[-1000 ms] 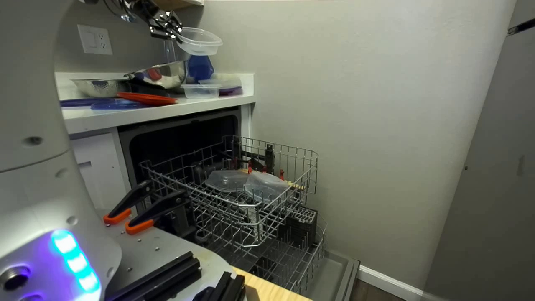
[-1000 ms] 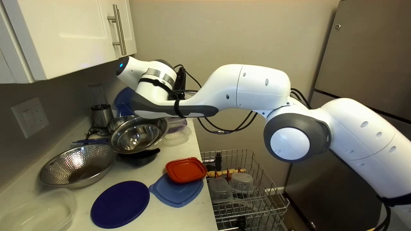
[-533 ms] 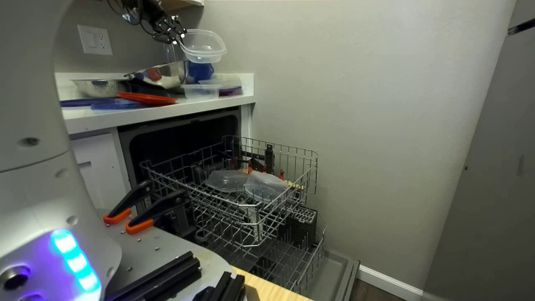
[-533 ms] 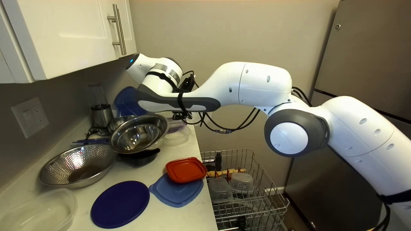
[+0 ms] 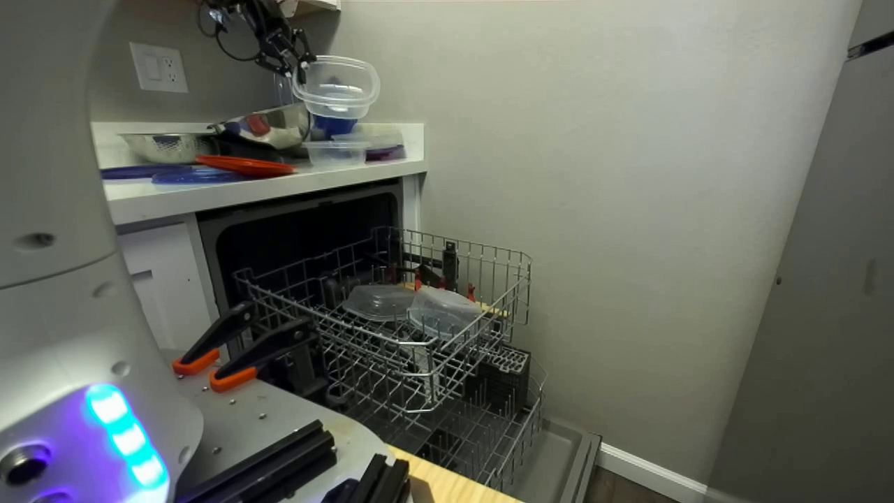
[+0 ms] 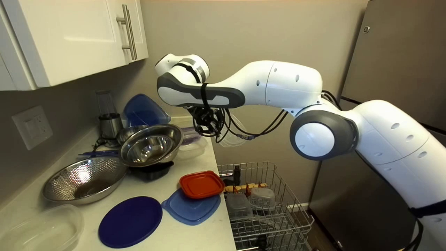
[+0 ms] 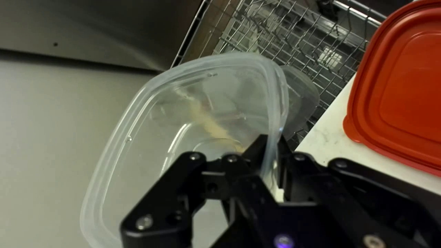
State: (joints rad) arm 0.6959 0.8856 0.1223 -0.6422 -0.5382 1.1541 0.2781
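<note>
A clear plastic container (image 5: 342, 94) hangs in the air above the far end of the counter, and my gripper (image 5: 302, 70) is shut on its side. Seen from the wrist, the container's rim (image 7: 220, 62) runs between the fingers of my gripper (image 7: 274, 148), one finger inside the wall and one outside. Below it on the counter, another clear container (image 5: 336, 152) stands near a blue lid (image 5: 335, 126). In an exterior view, cables and the forearm hide most of the gripper, and the held container (image 6: 237, 136) shows faintly behind them.
The dishwasher's upper rack (image 5: 419, 342) is pulled out, with clear containers (image 5: 380, 302) lying in it. On the counter (image 6: 188, 240) are a red lid (image 6: 202, 184), a purple lid (image 6: 130, 223), steel bowls (image 6: 150, 146) and a colander (image 6: 83, 181). A cabinet (image 6: 76, 38) overhangs the counter.
The gripper and held container have moved down and slightly right in an exterior view, the container's tilt changing. The wrist has shifted right and turned, bringing cables and container into sight beneath the forearm.
</note>
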